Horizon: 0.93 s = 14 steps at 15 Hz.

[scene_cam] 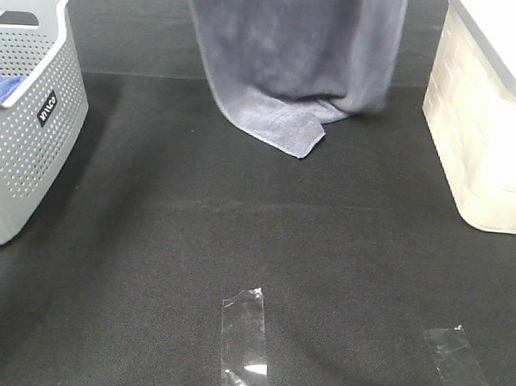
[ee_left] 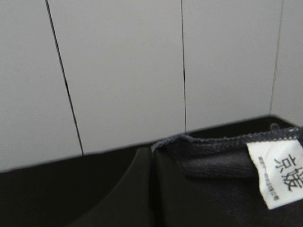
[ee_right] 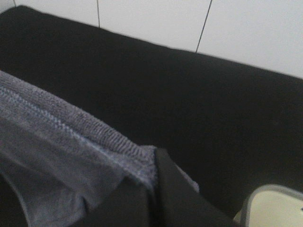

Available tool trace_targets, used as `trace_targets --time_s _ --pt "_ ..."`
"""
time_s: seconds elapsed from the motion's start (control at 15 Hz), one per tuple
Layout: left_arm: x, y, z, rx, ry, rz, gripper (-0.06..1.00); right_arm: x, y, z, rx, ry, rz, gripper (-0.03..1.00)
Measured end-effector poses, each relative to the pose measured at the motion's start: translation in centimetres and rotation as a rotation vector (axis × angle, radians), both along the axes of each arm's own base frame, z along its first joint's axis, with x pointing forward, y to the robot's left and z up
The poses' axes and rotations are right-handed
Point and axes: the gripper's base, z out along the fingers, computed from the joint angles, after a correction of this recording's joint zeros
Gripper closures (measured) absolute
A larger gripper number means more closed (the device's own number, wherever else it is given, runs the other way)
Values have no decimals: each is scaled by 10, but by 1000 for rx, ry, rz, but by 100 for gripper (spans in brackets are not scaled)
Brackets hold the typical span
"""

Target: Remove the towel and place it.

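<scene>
The slate-grey towel (scene_cam: 300, 48) hangs down from above the top edge of the exterior high view, and its lower corner rests on the black table. Neither gripper shows in that view. In the left wrist view my left gripper (ee_left: 151, 189) is shut, with the towel's hemmed edge (ee_left: 208, 161) and its white label (ee_left: 279, 172) right beside the jaws. In the right wrist view my right gripper (ee_right: 152, 194) is shut on the towel's stitched hem (ee_right: 61, 142). Both hold the towel up above the table.
A grey perforated basket (scene_cam: 28, 129) with a bright blue cloth (scene_cam: 4, 85) stands at the left. A cream bin (scene_cam: 486, 127) with a grey rim stands at the right; it also shows in the right wrist view (ee_right: 274, 208). Clear tape strips (scene_cam: 246, 344) lie near the front edge.
</scene>
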Motion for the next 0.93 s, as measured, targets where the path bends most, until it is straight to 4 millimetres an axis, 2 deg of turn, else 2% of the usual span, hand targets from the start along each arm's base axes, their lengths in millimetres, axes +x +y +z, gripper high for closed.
trace_targets --time_s 0.13,0.27,0.33,0.4,0.47,0.67,0.8,0.93 --pt "-2 1 -11 -9 124 15 94 -2 2 -7 -3 55 6 97" --pt "-1 1 -9 -12 106 12 94 -1 2 -6 1 38 5 97" --pt "0 0 -3 -25 39 2 94 1 2 -3 8 -1 0 97" --pt "1 -1 16 -64 -174 -28 94 8 0 11 33 -167 -16 97" --pt "1 -1 16 -64 -174 -28 94 8 0 11 33 -167 -16 97" --pt "-13 7 61 -134 -655 -90 94 8 -2 42 92 -442 -23 97" --pt "-24 7 86 -131 -774 -104 94 -2 -3 68 93 -608 -20 97" --pt "-31 8 106 -97 -825 -103 94 -11 -4 84 72 -703 -17 97"
